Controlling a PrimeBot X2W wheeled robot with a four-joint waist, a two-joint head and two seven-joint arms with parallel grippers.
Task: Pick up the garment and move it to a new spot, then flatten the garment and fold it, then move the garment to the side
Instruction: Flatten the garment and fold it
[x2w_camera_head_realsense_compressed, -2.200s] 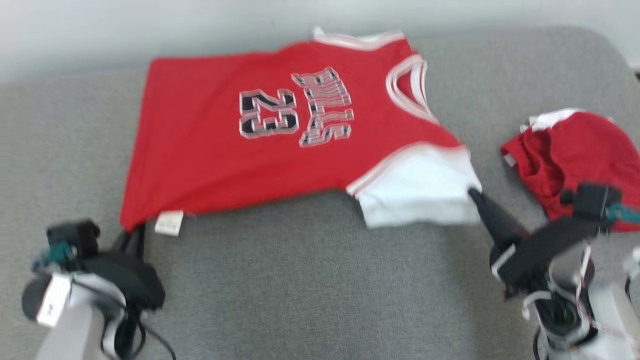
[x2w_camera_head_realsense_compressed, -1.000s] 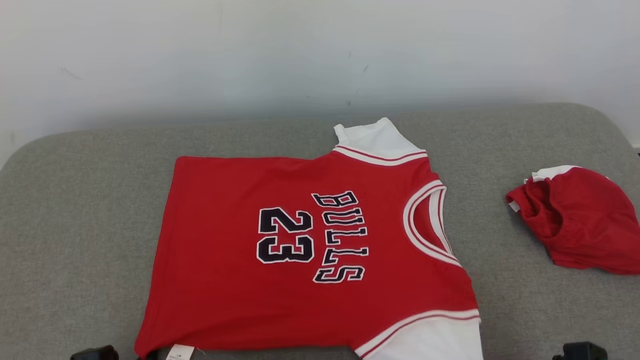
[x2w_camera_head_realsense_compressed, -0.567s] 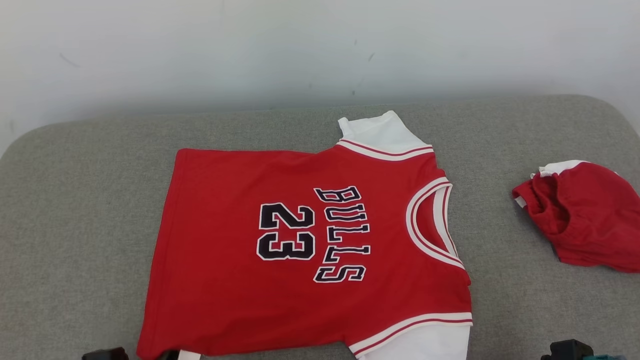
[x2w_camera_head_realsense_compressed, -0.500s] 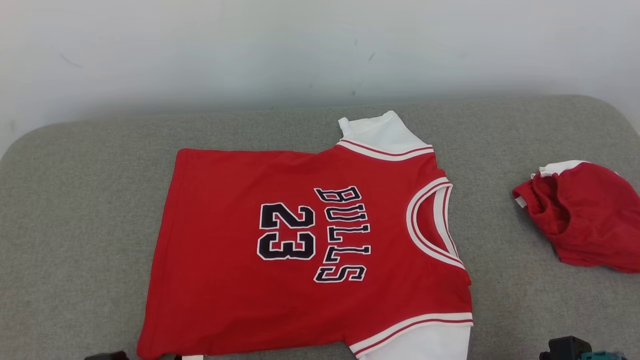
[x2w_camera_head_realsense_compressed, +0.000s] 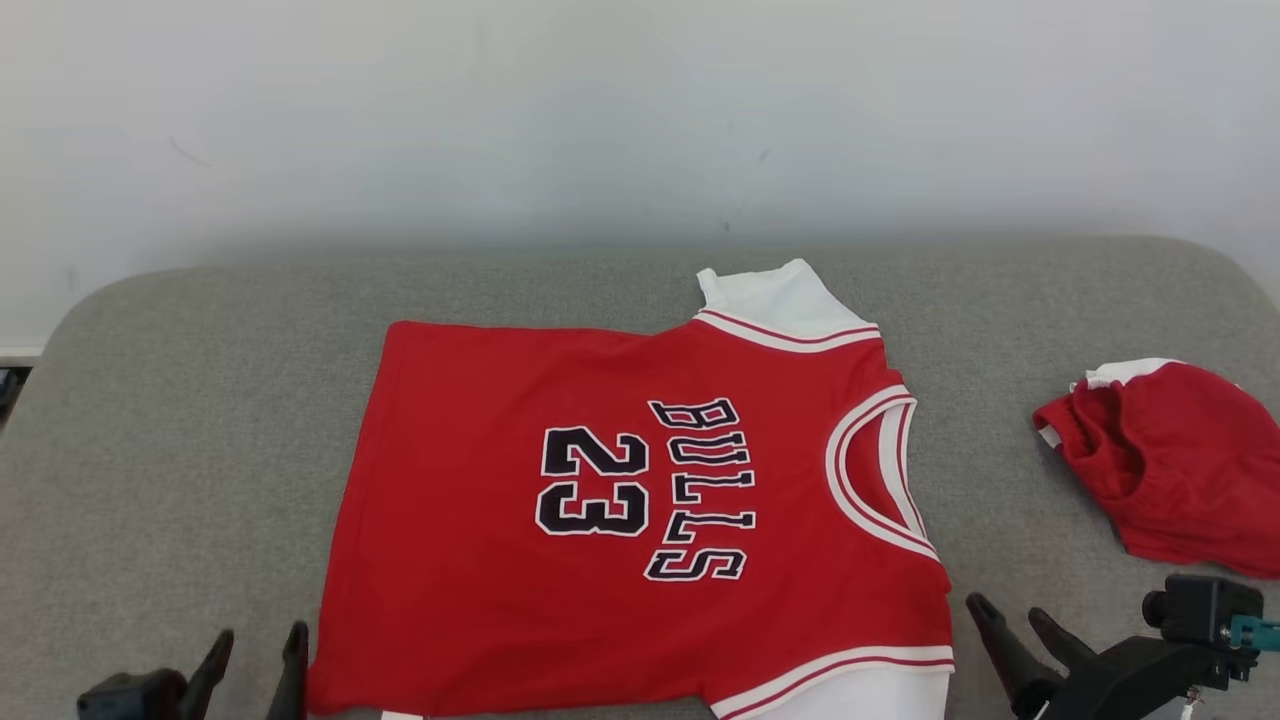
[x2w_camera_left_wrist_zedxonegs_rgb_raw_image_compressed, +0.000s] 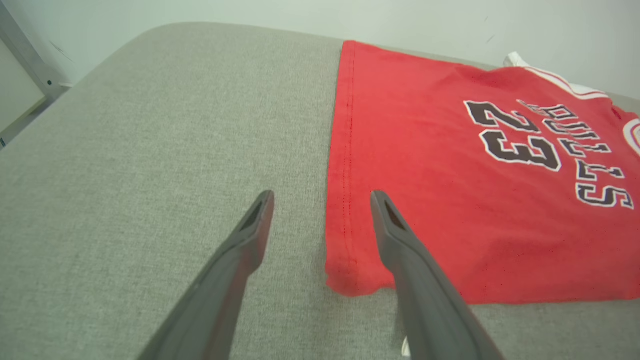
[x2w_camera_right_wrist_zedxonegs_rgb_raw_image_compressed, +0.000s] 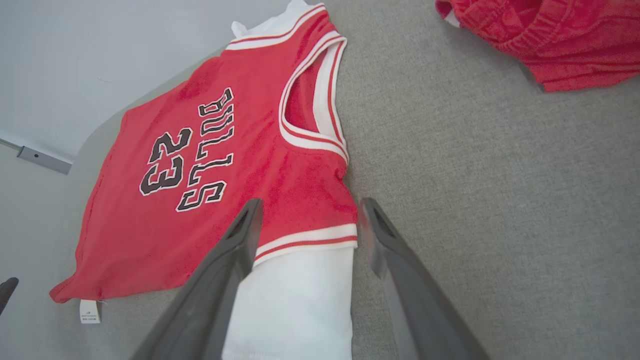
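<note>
Garment (x2w_camera_head_realsense_compressed: 640, 500): lies flat; folding step due. Left gripper (x2w_camera_left_wrist_zedxonegs_rgb_raw_image_compressed: 322, 196) fingers (x2w_camera_left_wrist_zedxonegs_rgb_raw_image_compressed: 235, 260) spread, empty, hem corner (x2w_camera_left_wrist_zedxonegs_rgb_raw_image_compressed: 345, 280) between them. Right gripper (x2w_camera_right_wrist_zedxonegs_rgb_raw_image_compressed: 311, 202) likewise, above white sleeve (x2w_camera_right_wrist_zedxonegs_rgb_raw_image_compressed: 295, 300). Next: probably pinch both.

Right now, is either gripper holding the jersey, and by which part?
Nothing is held. The left gripper and right gripper are both open beside the red Bulls jersey, which lies flat on the grey cushion.
</note>
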